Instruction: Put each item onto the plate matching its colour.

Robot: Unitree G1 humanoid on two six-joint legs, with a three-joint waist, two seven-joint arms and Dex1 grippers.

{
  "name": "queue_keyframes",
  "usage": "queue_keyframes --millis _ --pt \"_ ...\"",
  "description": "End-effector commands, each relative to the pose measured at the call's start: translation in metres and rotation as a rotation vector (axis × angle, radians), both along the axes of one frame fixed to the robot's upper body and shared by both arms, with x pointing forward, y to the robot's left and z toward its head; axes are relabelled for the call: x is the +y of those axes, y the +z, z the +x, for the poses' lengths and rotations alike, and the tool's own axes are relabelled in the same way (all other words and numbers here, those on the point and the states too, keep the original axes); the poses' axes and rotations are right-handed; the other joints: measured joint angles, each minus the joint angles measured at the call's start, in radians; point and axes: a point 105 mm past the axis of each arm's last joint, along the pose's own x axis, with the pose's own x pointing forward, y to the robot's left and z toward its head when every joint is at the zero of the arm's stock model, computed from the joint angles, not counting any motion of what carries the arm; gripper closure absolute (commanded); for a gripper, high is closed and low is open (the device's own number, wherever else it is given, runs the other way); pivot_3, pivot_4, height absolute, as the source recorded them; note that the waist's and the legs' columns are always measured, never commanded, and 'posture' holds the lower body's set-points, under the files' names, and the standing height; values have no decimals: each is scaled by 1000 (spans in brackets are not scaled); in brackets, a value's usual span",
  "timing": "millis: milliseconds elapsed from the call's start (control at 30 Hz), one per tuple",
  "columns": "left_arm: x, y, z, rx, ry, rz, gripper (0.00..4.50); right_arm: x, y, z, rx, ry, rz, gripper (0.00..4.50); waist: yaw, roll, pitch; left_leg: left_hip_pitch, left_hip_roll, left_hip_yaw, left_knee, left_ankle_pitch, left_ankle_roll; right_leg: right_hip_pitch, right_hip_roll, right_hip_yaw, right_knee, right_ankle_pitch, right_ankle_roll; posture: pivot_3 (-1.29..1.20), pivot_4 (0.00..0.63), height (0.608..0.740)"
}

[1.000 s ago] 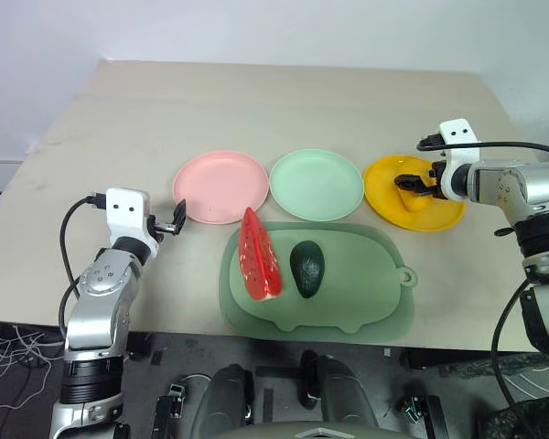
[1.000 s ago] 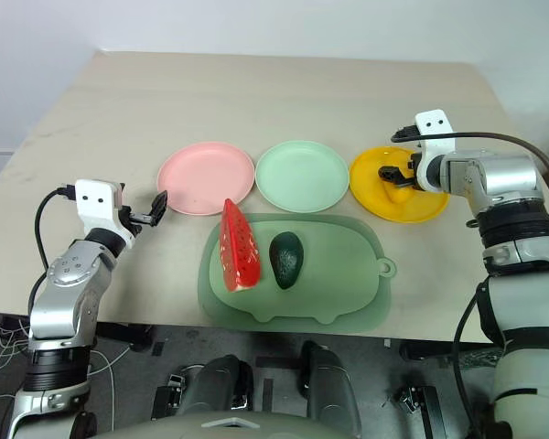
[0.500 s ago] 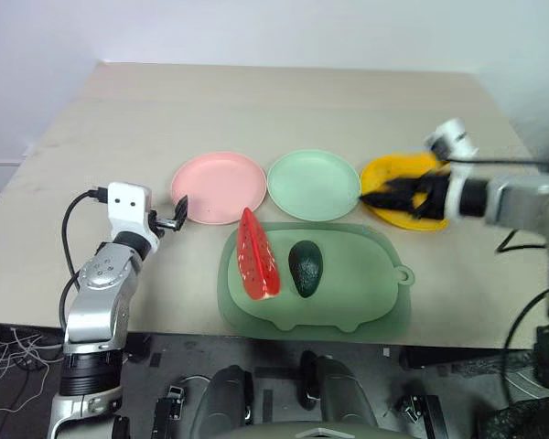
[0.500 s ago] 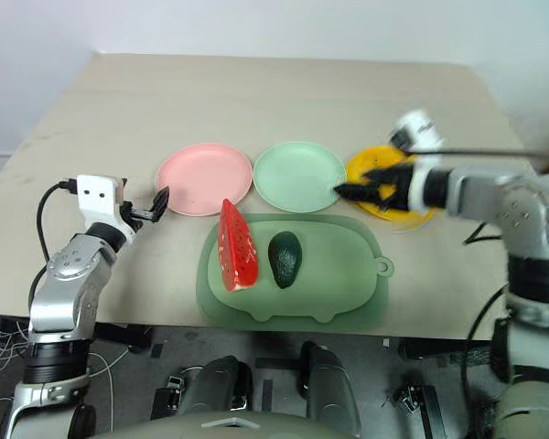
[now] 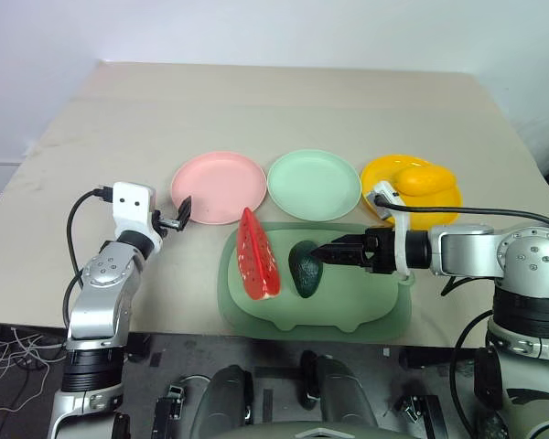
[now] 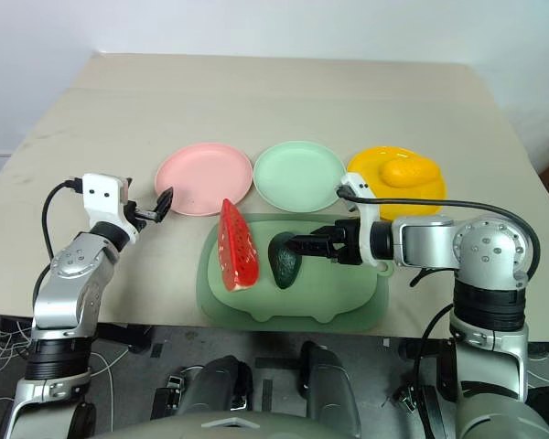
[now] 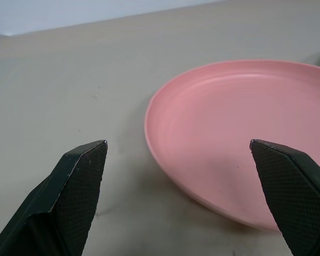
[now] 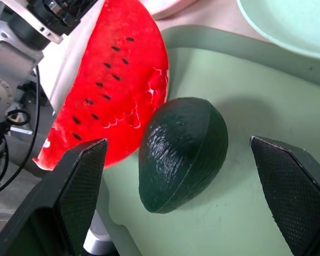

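1 of 3 items looks sorted. The yellow mango [image 5: 424, 179] lies on the yellow plate [image 5: 382, 174], which sits toward the table's [image 5: 256, 101] right edge. The mint green plate [image 5: 314, 185] in the middle of the row and the pink plate [image 5: 218, 187] to its left are both bare.

The dark green avocado [image 5: 306, 268] and the red watermelon slice [image 5: 256, 255] lie side by side, just apart, on the green pig-shaped mat [image 5: 357, 293] at the table's near edge, the slice on the left.

The right pincer [image 5: 330, 253] points at the avocado from its right, fingers spread wide and holding nothing; in its wrist view the avocado lies centred between the 2 fingers [image 8: 69, 192]. By the look of it, the avocado is the next pick, bound for the mint green plate just behind the mat.

The left pincer [image 5: 180, 216] hangs low over the table's left side, beside the pink plate's rim, fully spread and empty.

2 placements remain: avocado to the mint green plate, watermelon slice to the pink plate.
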Motion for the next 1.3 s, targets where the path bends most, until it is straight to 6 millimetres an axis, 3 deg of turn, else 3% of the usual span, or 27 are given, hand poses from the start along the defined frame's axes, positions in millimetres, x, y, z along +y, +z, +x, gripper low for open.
queue_keyframes --millis 33,333,533,833,933,1000,1133,1233,1300 --pt "1 13 -2 -53 4 23 0 8 -3 -5 5 16 -10 11 0 0 0 0 0 0 0 0 0 0 0 0 0 0 0 0 150 740" --pt "-1 12 -2 -55 0 23 0 18 -20 -1 21 -29 -83 11 1 0 0 0 0 0 0 0 0 0 0 0 0 0 0 0 150 740" --pt "-1 14 -1 -63 -2 23 0 30 -22 4 12 -39 -89 11 0 0 0 0 0 0 0 0 0 0 0 0 0 0 0 0 150 740" --pt "-1 14 -2 -61 0 23 0 30 -27 9 -6 -67 -150 11 0 0 0 0 0 0 0 0 0 0 0 0 0 0 0 0 150 740" --pt "0 13 -3 -61 5 24 0 28 -27 10 -13 -71 -157 905 1 0 0 0 0 0 0 0 0 0 0 0 0 0 0 0 150 740" --pt "1 13 -3 -59 6 24 0 28 -22 10 -29 -65 -145 1422 1 0 0 0 0 0 0 0 0 0 0 0 0 0 0 0 150 740" --pt "1 13 -4 -59 7 25 0 25 0 16 -103 -66 -115 1424 0 0 0 0 0 0 0 0 0 0 0 0 0 0 0 0 150 740" --pt "2 15 -6 -68 0 23 0 15 38 40 -222 -125 -105 1424 -2 1 0 -1 0 0 0 0 0 -1 0 0 0 0 0 0 150 740" --pt "1 17 -7 -74 -14 18 0 7 52 56 -278 -170 -135 1424 -2 1 0 -1 0 0 0 0 0 -1 0 0 0 0 0 0 150 740"
